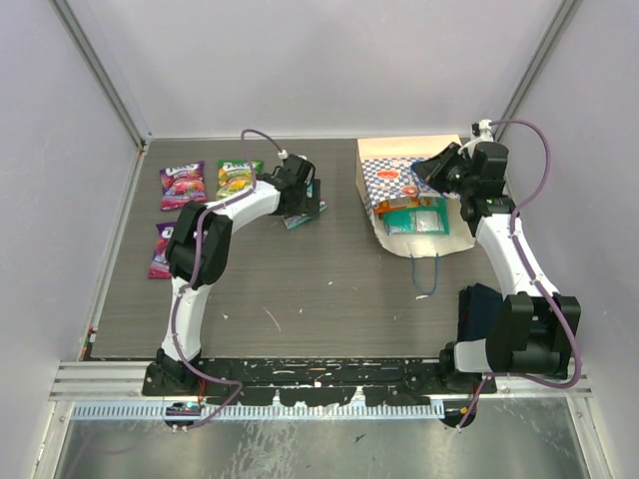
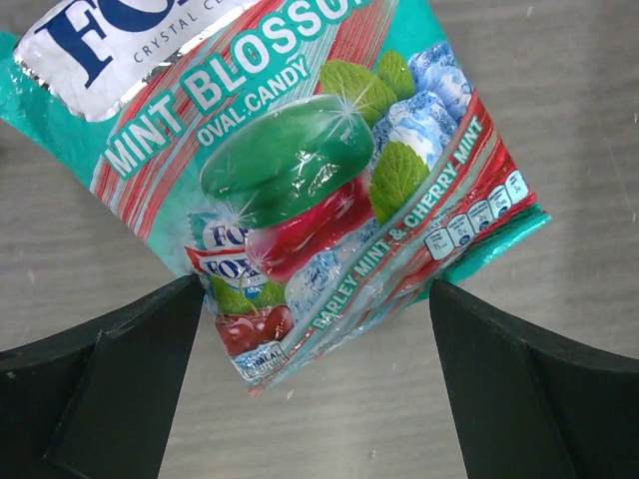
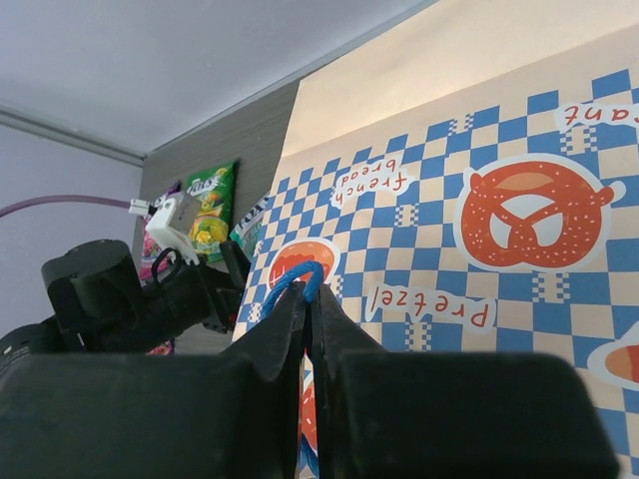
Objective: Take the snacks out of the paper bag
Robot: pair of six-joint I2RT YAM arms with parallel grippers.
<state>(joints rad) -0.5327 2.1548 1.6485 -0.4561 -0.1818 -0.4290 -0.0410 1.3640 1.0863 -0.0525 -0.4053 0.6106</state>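
Note:
The paper bag (image 1: 399,175) lies on its side at the back right, its mouth toward me, with teal snacks (image 1: 414,216) showing in the mouth. My right gripper (image 1: 431,172) is shut on the bag's blue cord handle (image 3: 305,282) above the checkered side (image 3: 479,230). My left gripper (image 1: 303,208) is open, low over a teal mint packet (image 2: 300,170) that lies flat on the table; its lower corner sits between the fingers (image 2: 110,389), not gripped. Two purple packets (image 1: 183,186) (image 1: 163,249) and a green one (image 1: 238,178) lie at the back left.
The bag's second blue handle (image 1: 426,274) trails on the table in front of it. A dark blue cloth (image 1: 481,311) lies by the right arm's base. Grey walls close in the table on the left, back and right.

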